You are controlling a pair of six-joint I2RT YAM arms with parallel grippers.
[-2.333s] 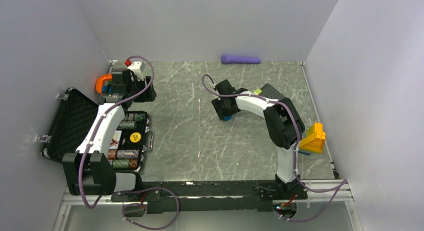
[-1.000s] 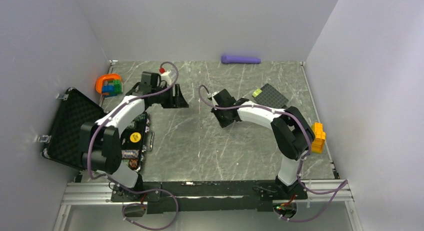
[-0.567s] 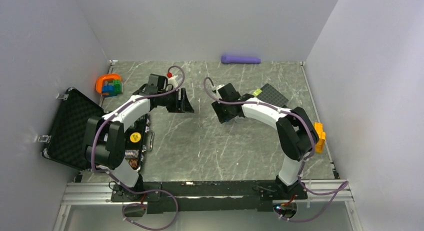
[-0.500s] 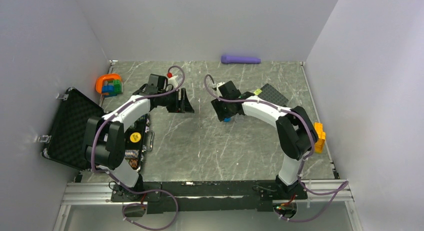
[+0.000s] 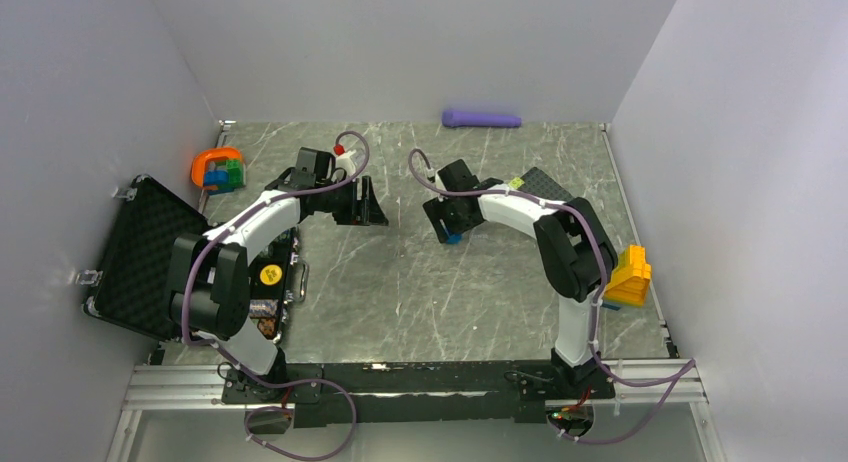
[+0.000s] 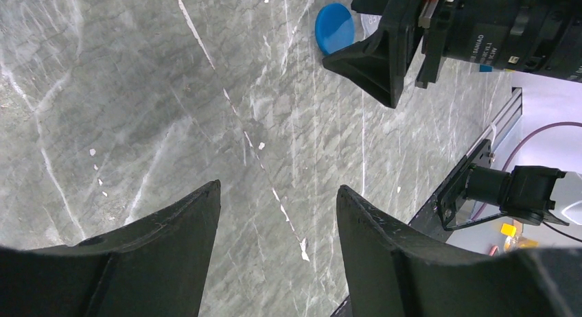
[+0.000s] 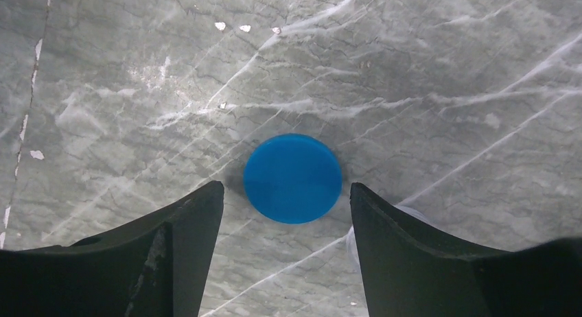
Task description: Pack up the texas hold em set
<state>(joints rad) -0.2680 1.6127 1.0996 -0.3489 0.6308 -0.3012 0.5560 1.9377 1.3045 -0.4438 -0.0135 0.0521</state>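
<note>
case [image 5: 135, 244]: table's left edge | disc [image 7: 292, 178]: mid-table, under right claw [image 7: 285, 193] | left claw [image 6: 278, 193]: between case and disc

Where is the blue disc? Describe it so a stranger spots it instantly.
On the grey marble table, find the right gripper near the middle. Directly under its open jaws lies the blue disc, flat, the only loose round piece there.

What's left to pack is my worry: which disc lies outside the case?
The blue disc, flat on the table under the right fingers; the yellow disc sits in the case.

case tray [image 5: 291, 250] half behind left arm [image 5: 252, 219], blue disc [image 5: 455, 238] mostly covered
</note>
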